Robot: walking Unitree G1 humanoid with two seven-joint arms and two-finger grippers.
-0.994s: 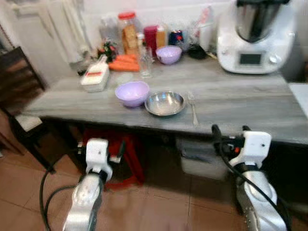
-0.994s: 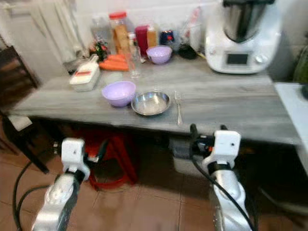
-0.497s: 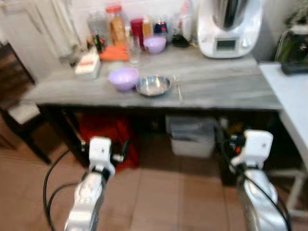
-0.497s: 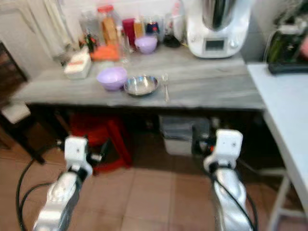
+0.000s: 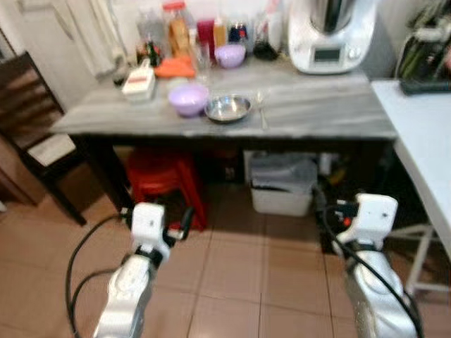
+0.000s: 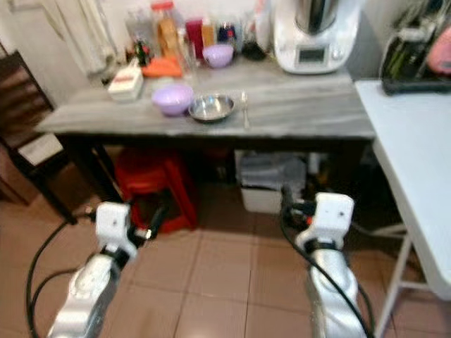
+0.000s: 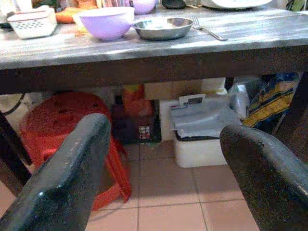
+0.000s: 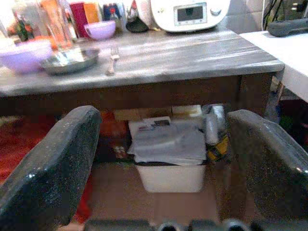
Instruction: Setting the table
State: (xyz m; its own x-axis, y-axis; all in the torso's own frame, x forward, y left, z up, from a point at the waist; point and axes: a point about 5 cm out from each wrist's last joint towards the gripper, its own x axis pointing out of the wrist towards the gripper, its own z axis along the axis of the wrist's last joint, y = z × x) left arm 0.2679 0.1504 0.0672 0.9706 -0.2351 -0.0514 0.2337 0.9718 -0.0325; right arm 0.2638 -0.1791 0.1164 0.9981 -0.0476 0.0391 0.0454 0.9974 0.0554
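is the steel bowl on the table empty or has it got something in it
Empty. The steel bowl sits upright on the table beside the purple bowl, and its bare shiny inside shows in the head views.

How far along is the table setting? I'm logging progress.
Laid on the grey table: purple bowl, steel bowl, fork. Nothing is in hand: the left tool and right tool are open, low over the floor. Second purple bowl sits among the jars.

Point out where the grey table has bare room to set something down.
The grey table is bare from the fork to its right end, in front of the white kitchen machine. A narrower bare strip runs along the near-left edge. The back-left is crowded with jars, carrots and bowls.
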